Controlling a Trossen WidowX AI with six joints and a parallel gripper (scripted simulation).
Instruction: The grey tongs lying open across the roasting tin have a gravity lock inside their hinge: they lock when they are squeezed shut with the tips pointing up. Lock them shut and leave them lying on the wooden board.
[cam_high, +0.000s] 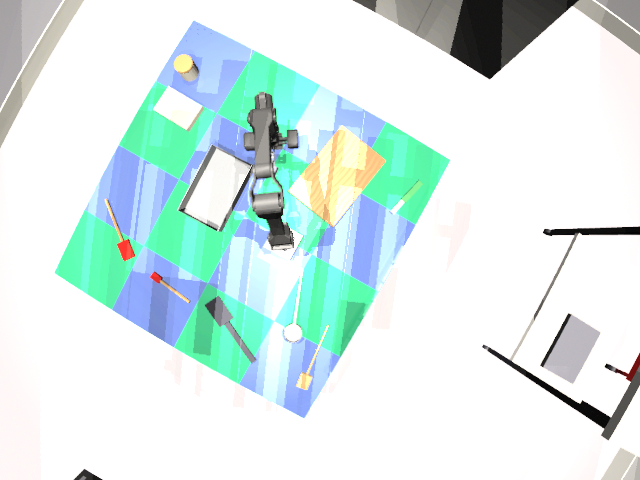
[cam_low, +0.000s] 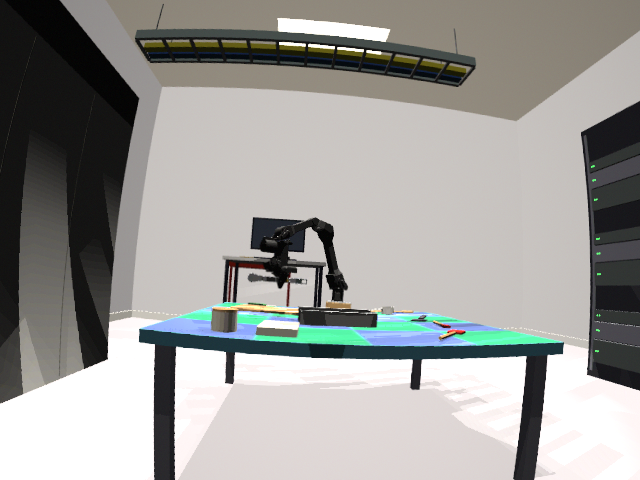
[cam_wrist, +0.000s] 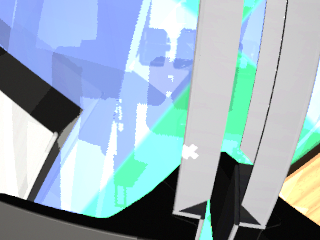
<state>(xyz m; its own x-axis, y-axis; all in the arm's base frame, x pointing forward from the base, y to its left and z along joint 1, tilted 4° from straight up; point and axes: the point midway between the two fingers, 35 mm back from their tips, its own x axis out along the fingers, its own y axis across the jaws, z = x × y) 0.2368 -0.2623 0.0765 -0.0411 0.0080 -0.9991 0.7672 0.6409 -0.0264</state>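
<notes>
The grey tongs (cam_low: 255, 278) (cam_wrist: 212, 100) are held in the air about level, their two long arms close together with a narrow gap in the wrist view. My gripper (cam_low: 280, 283) (cam_wrist: 230, 165) is shut on them, high above the table between tin and board. Whether the hinge is locked cannot be seen, and the arm hides most of the tongs from above. The roasting tin (cam_high: 217, 191) (cam_low: 336, 317) (cam_wrist: 40, 95) stands left of the arm in the top view with nothing across it. The wooden board (cam_high: 336, 175) (cam_wrist: 306, 185) lies flat to the right, with nothing on it.
A can (cam_high: 184, 66) (cam_low: 224, 320) and a pale block (cam_high: 176, 108) (cam_low: 277, 328) stand at the corner beyond the tin. A green-handled knife (cam_high: 408, 195) lies beside the board. A ladle (cam_high: 292, 333), a dark spatula (cam_high: 219, 311) and red-headed tools (cam_high: 125, 250) lie past the arm's base.
</notes>
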